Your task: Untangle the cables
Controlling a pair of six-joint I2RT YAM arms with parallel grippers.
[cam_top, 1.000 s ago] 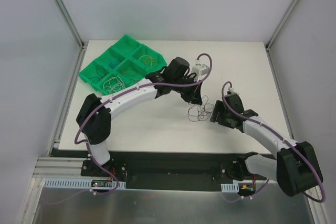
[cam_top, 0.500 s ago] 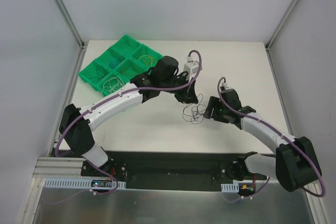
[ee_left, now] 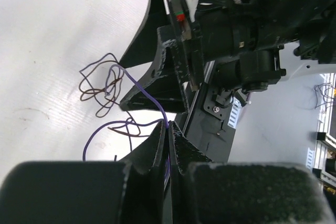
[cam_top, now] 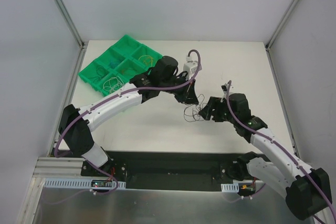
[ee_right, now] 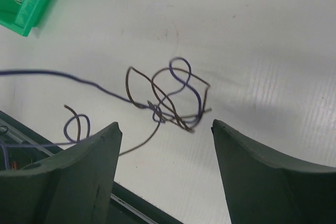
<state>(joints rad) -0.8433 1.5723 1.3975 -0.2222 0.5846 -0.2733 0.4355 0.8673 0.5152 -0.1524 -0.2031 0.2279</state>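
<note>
At centre | cables (ee_right: pixel 168 98) | purple end hidden inside left end effector (ee_left: pixel 169 128)

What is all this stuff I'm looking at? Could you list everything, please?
table: one, white, under everything.
tray: one, green, with several compartments, at the far left corner of the table.
thin wires: several, pale and yellowish, in the tray's compartments; too small to count.
purple wire: one, tangled with the brown one mid-table, one end leading off to the left hand.
brown wire: one, looped into the same tangle.
arms: two, white and black with purple cabling, reaching from the near edge toward the tangle.
left hand: one, black, closed on the purple wire.
right hand: one, dark, open, its fingers either side of the tangle.
</note>
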